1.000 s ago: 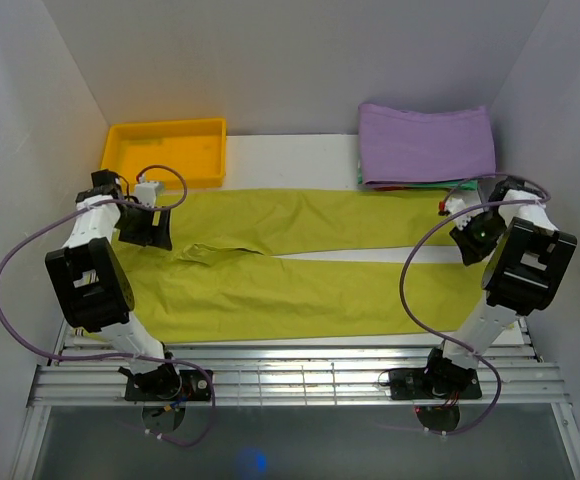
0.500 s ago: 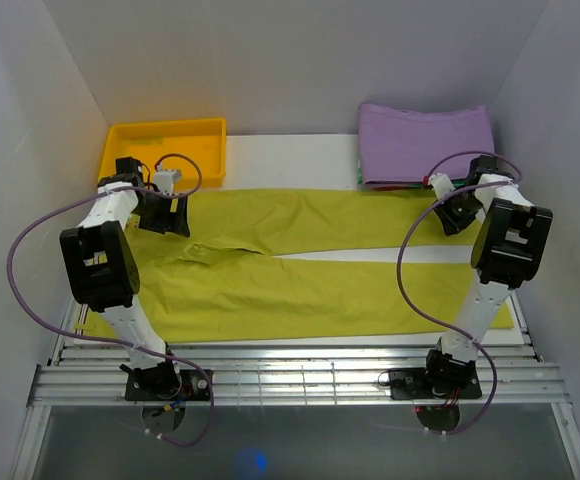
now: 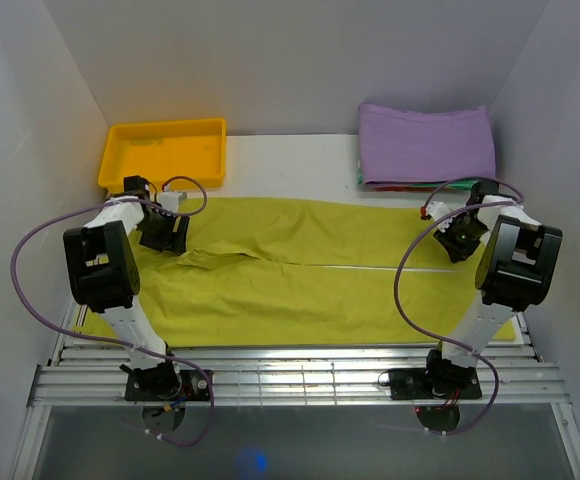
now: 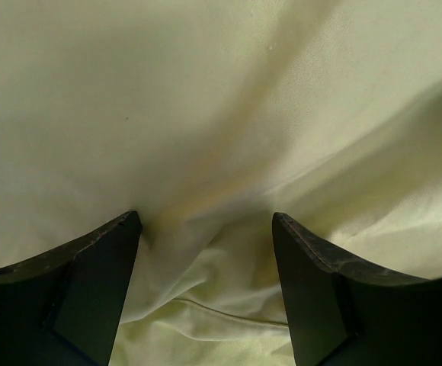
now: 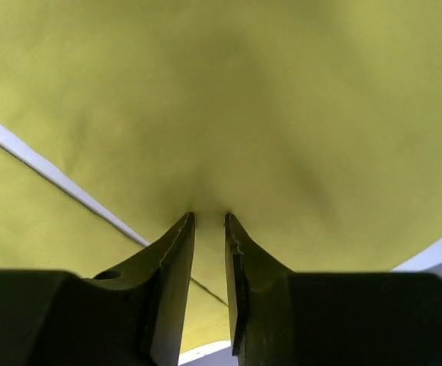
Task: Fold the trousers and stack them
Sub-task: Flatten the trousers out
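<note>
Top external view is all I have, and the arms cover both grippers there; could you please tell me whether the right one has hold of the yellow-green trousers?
Observer: No, it seems not. In the right wrist view the right gripper has its fingers nearly together, but the yellow-green cloth trousers lie flat beneath the tips, not pinched between them.
Operator: Thank you. Is the left one closed as well?
Observer: No. In the left wrist view the left gripper stands wide open, with both fingertips resting on the cloth, which bulges up between them.
</note>
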You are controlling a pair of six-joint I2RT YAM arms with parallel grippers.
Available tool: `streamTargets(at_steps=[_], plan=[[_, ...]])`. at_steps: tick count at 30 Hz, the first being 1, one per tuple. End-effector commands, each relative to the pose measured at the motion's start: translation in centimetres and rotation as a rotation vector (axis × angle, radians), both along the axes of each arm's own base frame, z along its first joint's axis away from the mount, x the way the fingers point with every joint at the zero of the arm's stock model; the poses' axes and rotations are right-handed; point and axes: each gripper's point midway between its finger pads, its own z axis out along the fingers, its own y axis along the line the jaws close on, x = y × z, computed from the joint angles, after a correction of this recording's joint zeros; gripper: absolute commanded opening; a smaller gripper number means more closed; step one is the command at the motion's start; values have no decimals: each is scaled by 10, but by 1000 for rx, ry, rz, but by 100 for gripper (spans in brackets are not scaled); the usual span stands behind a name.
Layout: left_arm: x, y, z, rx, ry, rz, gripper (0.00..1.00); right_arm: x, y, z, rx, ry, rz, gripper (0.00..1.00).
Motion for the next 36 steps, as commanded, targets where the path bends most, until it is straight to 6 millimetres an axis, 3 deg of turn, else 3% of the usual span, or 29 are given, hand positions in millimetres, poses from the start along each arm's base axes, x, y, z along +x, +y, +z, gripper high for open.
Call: streamTargets(at_steps=[1, 4, 5, 6, 7, 8, 10, 13, 20, 24, 26, 28, 29, 30, 33, 36], plan=[[-23, 12, -6, 80, 47, -25, 81, -56, 22, -1, 129, 219, 11, 30], [-20, 10, 1, 67, 30, -22, 82, -5, 3, 33, 123, 71, -51, 45], [-16, 8, 7, 55, 16, -22, 82, 6, -1, 34, 139, 67, -96, 53], [-14, 7, 9, 46, 15, -16, 82, 33, -13, 56, 131, -8, -118, 56], [-12, 6, 11, 40, 12, -11, 83, 43, -17, 62, 130, -22, -142, 57], [-8, 6, 14, 34, 10, -9, 83, 50, -23, 57, 139, -12, -178, 60], [-6, 5, 16, 27, 9, -2, 83, 74, -35, 71, 123, -69, -209, 61], [-3, 6, 18, 27, 3, 3, 83, 86, -43, 61, 117, -65, -251, 61], [-1, 8, 19, 37, 6, 8, 84, 70, -34, 15, 161, 58, -261, 66], [0, 8, 19, 36, 5, 11, 84, 59, -23, 4, 206, 100, -247, 66], [2, 7, 20, 32, -1, 14, 84, 59, -20, 1, 228, 108, -239, 55], [2, 6, 20, 25, 1, 20, 84, 58, -17, 5, 243, 111, -231, 35], [3, 6, 20, 24, 0, 23, 84, 60, -13, 10, 265, 100, -224, 18], [3, 6, 20, 24, 0, 23, 84, 60, -10, 17, 277, 92, -220, 12], [2, 7, 21, 26, -3, 24, 84, 61, 2, 51, 311, 36, -181, 8], [1, 7, 21, 31, -6, 20, 84, 46, 24, 70, 305, -4, -103, 8]])
